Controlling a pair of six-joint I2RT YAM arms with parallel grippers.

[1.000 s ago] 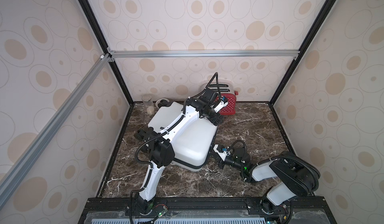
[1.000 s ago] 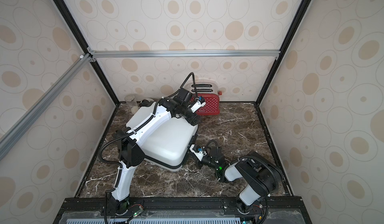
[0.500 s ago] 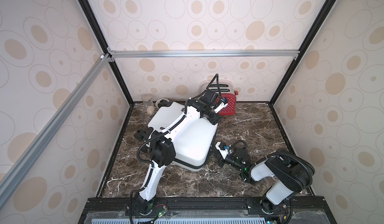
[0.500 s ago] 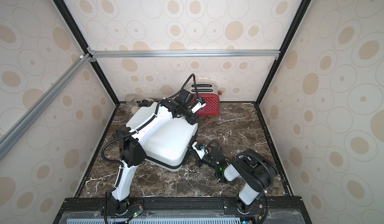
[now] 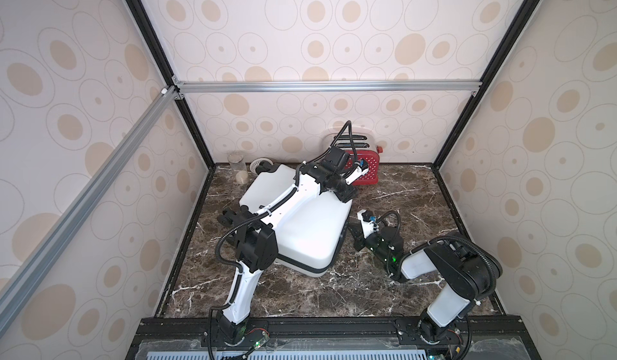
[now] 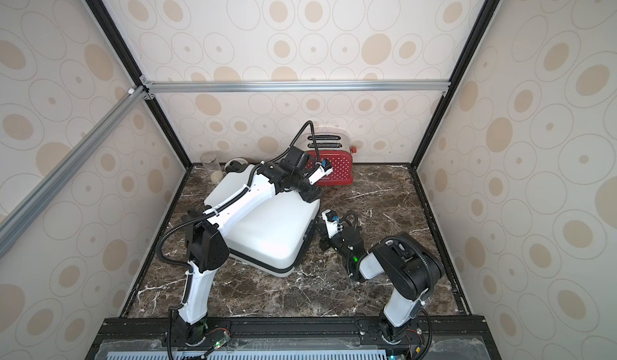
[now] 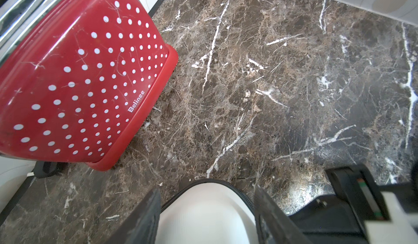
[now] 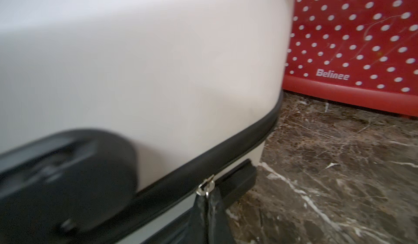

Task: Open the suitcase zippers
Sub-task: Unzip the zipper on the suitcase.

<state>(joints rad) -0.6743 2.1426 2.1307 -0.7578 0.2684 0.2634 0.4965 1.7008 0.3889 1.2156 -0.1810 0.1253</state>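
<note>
The white suitcase (image 5: pixel 310 228) (image 6: pixel 270 228) lies flat on the marble floor. My left arm reaches across it to the far right corner. There my left gripper (image 5: pixel 347 193) (image 7: pixel 206 188) stands open, its two fingers flanking the rounded white corner (image 7: pixel 203 211); I cannot tell whether they press on it. The black zipper band (image 8: pixel 237 145) (image 7: pixel 239 193) runs along the middle seam. Low at the case's right side, my right gripper (image 5: pixel 354 236) (image 8: pixel 207 197) is shut on a small metal zipper pull (image 8: pixel 205 187).
A red polka-dot toaster (image 5: pixel 365 171) (image 7: pixel 79 84) stands at the back wall, just behind the suitcase's far corner. A glass jar (image 5: pixel 237 168) and a white round thing (image 5: pixel 262 166) sit at the back left. Walls enclose three sides.
My left gripper's fingers have narrowed around the suitcase corner. My right gripper, still shut, has slid toward the back along the case's right side.
</note>
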